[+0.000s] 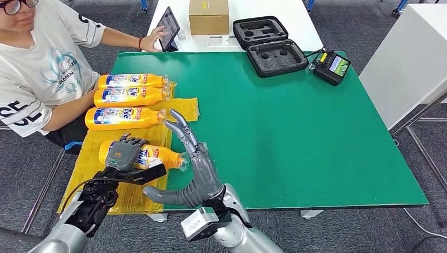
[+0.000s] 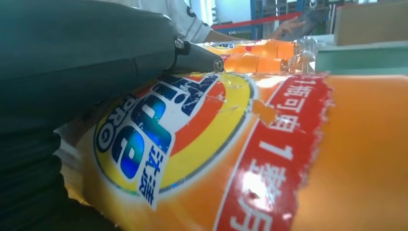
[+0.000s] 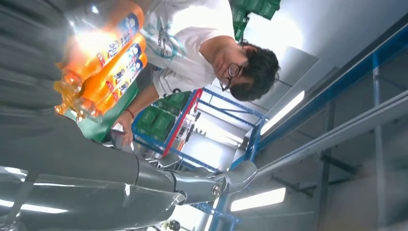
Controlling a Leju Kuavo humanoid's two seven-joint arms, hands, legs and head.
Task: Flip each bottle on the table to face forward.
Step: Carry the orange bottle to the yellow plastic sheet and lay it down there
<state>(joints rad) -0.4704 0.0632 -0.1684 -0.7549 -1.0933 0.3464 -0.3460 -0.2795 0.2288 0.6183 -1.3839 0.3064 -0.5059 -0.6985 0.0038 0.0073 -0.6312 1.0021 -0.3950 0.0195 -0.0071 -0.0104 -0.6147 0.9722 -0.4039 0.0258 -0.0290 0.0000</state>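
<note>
Several orange detergent bottles lie on their sides on a yellow mat (image 1: pixel 95 179) at the green table's left edge, caps pointing right. My left hand (image 1: pixel 124 154) grips the nearest bottle (image 1: pixel 158 156), its label (image 2: pixel 163 139) up close in the left wrist view. Beyond it lie a third bottle (image 1: pixel 124 117), a second (image 1: pixel 132 96) and the farthest (image 1: pixel 132 80). My right hand (image 1: pixel 192 163) stands open just right of the nearest bottle's cap, fingers stretched up and away. The bottles (image 3: pixel 103 62) also appear in the right wrist view.
A person (image 1: pixel 42 68) sits at the left and touches a tablet (image 1: pixel 168 29). At the far end stand a cardboard box (image 1: pixel 209 16), an open foam-lined case (image 1: pixel 269 45) and a handheld controller (image 1: pixel 332 66). The green table (image 1: pixel 295 132) is bare on its right half.
</note>
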